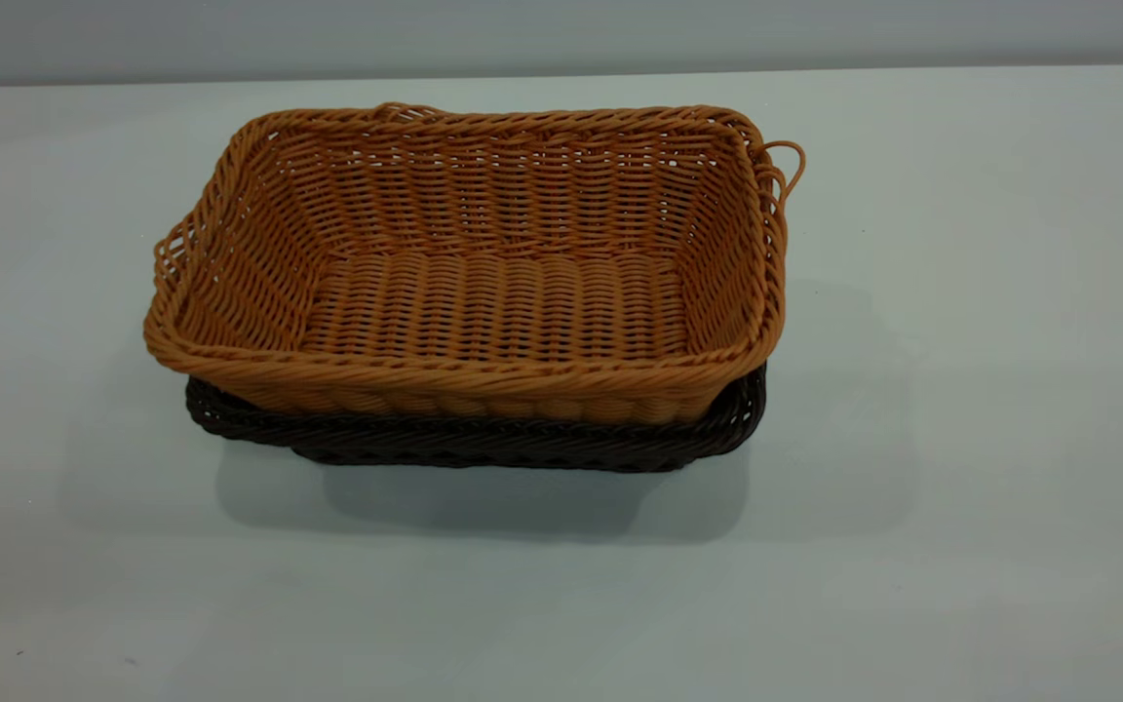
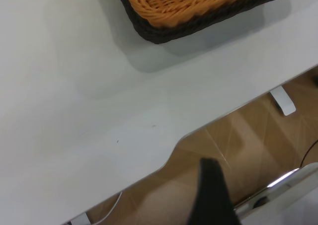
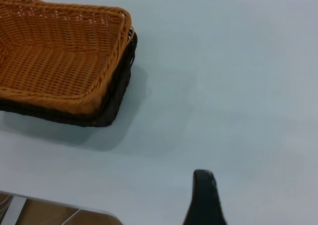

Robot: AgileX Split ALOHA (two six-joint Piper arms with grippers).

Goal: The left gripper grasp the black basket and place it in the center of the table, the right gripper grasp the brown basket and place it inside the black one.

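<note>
Nearest the exterior camera lay a bare stretch of the wide, plain white-grey matte table [image 1: 961, 507], and beyond it, about in the middle of the table, sat the two nested baskets. The rectangular very dark brown-black woven wicker basket [image 1: 484, 444] rested on the table, showing only its braided near rim and a strip of its near wall. Inside it sat the rectangular orange-tan woven wicker basket [image 1: 493, 292], riding high so that most of its walls stood above the dark rim. Its rim was a thick twisted braid, its walls an open horizontal weave that let light through, and its floor a tighter ribbed weave. Loose strand loops stuck out at its far right corner, its left end and along the far rim. It sat slightly askew, its left end overhanging the dark basket's rim while the dark rim showed past it at the near right corner. Neither arm appeared in the exterior view. In the left wrist view, one dark finger of the left claw [image 2: 211, 195] hung beyond the table's edge, over a brown floor, well apart from the baskets; I cannot tell whether it was open or closed. In the right wrist view, a black fingertip of the right claw [image 3: 204, 200] hung over bare table, well apart from the baskets, its state likewise impossible to tell.
</note>
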